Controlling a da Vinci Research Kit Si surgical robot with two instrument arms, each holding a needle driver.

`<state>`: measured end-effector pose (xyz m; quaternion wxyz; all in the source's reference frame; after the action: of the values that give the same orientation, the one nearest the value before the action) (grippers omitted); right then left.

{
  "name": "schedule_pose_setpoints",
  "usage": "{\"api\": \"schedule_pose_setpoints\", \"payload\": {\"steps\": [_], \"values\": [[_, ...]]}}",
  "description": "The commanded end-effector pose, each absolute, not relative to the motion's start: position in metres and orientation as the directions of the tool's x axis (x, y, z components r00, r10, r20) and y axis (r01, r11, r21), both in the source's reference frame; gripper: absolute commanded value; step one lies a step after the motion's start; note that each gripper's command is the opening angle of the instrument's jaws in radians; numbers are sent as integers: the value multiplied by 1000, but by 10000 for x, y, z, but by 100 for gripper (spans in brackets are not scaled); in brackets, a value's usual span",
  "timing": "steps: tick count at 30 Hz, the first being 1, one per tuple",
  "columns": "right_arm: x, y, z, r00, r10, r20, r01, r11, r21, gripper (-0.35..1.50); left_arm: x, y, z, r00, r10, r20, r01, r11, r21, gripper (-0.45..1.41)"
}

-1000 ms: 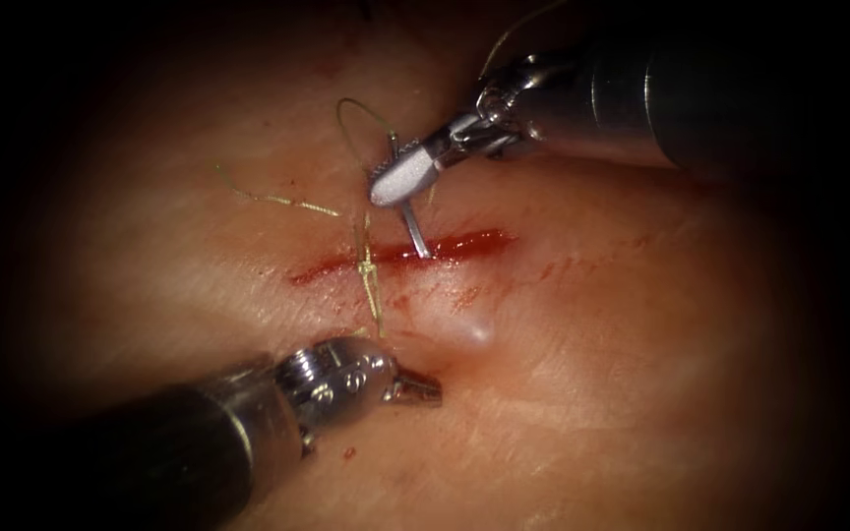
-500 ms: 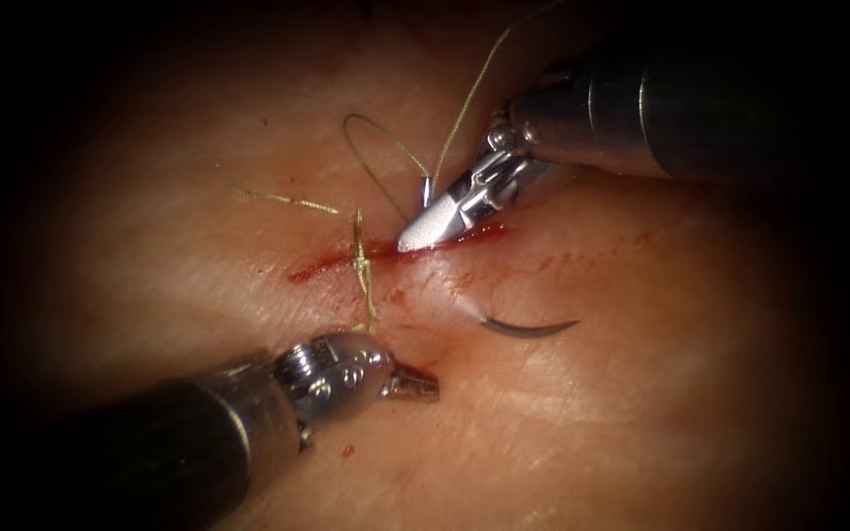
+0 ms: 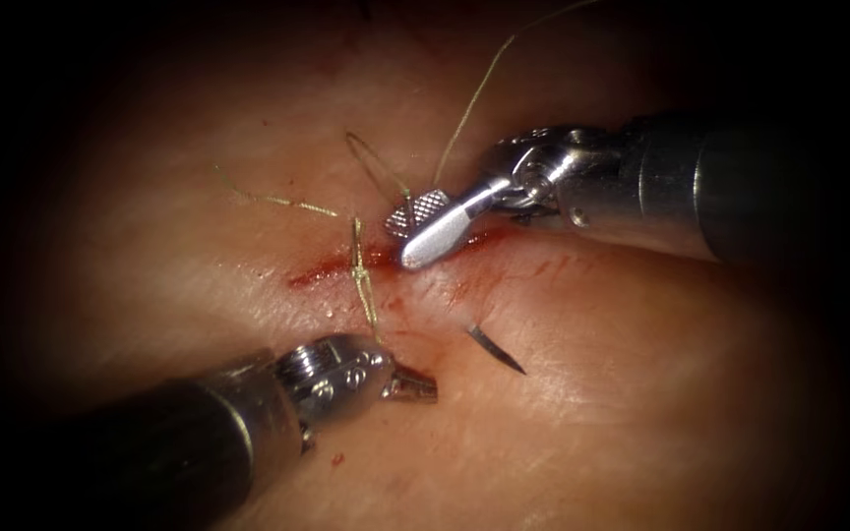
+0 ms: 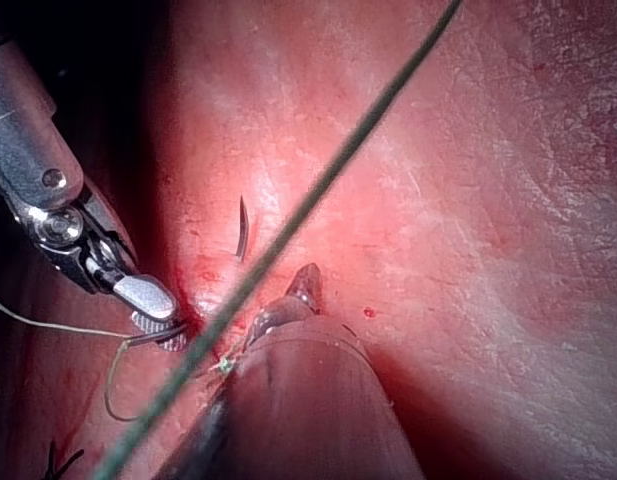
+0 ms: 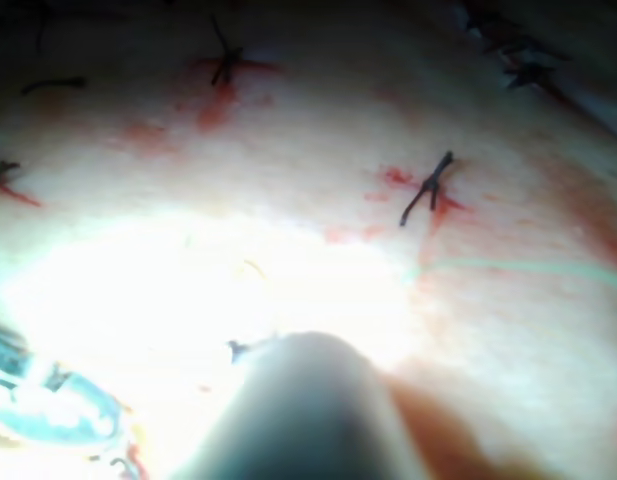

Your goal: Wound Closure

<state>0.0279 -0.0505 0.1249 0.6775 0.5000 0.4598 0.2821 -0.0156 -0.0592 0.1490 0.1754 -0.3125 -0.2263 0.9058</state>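
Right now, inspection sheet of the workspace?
Surface: tissue, cut with red fluid along it.
Job's things: needle in the tissue, point out below the cut's right half, held by neither gripper; thread runs up from beside the right gripper.
Clutter: tied stitch across the cut, loose thread ends left of it.
Grippers: left gripper shut, empty, on the tissue below the cut; right gripper open, empty, over the cut.
Cables: nothing seen.
Surroundings: nothing seen.

Both arms are long dark tubes with shiny silver ends; the right gripper (image 3: 417, 224) has bumpy, crisscross pads.
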Motion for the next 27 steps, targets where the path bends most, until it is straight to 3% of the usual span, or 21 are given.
{"api": "schedule_pose_setpoints", "payload": {"steps": [1, 4, 6, 11, 16, 27], "values": [[271, -502, 1252, 412, 834, -366, 51, 380, 924, 128, -163, -589, 1492, -738, 447, -506, -168, -847, -503, 6], [249, -502, 1249, 433, 813, -389, 7, 428, 904, 138, -170, -586, 1483, -724, 423, -545, -154, -869, -470, 14], [220, -503, 1245, 460, 794, -397, -39, 464, 885, 142, -177, -582, 1467, -710, 384, -591, -161, -905, -394, 53], [189, -515, 1241, 469, 779, -416, -32, 486, 873, 138, -183, -572, 1453, -684, 385, -619, -221, -919, -327, 83], [183, -528, 1241, 455, 777, -434, -5, 490, 872, 133, -184, -568, 1456, -682, 397, -614, -259, -916, -305, 86], [180, -552, 1249, 428, 783, -452, 25, 489, 872, 132, -202, -568, 1477, -677, 340, -653, -223, -940, -258, 64]]}}
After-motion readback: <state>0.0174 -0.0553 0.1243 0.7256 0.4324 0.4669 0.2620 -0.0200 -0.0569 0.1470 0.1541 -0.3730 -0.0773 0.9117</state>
